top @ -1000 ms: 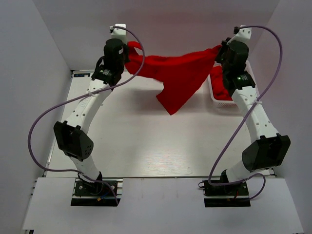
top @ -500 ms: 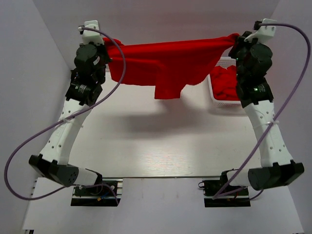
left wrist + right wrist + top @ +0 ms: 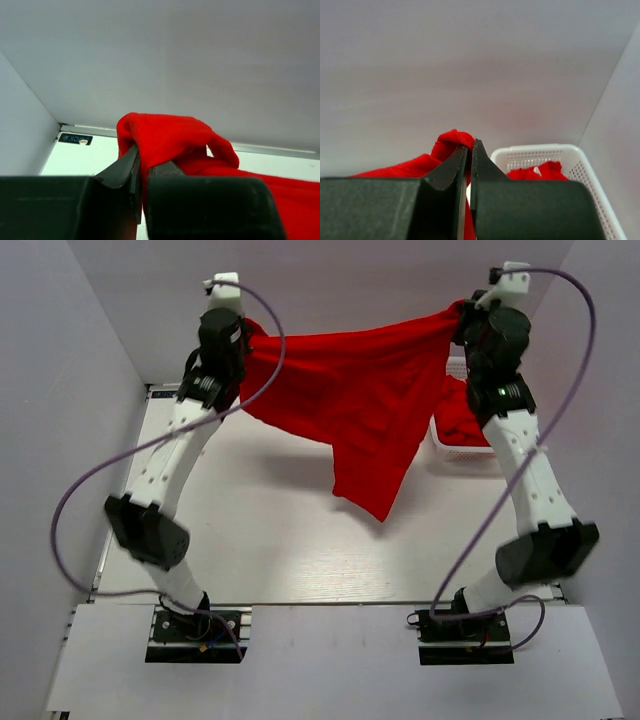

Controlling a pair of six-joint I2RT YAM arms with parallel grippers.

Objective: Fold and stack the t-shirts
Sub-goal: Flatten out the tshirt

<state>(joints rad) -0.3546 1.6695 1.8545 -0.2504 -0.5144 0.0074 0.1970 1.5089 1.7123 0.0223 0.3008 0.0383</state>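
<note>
Left gripper [image 3: 140, 156] and right gripper [image 3: 469, 146] are each pinching one t-shirt [image 3: 345, 390] edge; cloth is hanging between the fingers, long axis fingertip to fingertip, low point drooping seemingly nearer the right fingers.

The black right gripper [image 3: 469, 146] pinched a bright red fabric t-shirt [image 3: 446, 142] at centre; a white plastic lattice basket [image 3: 581, 165] holding red cloth [image 3: 542, 172] sat lower right.

basket [image 3: 462, 454] partly behind right arm [image 3: 520, 455], t-shirts [image 3: 456, 420] inside uncountable
</note>
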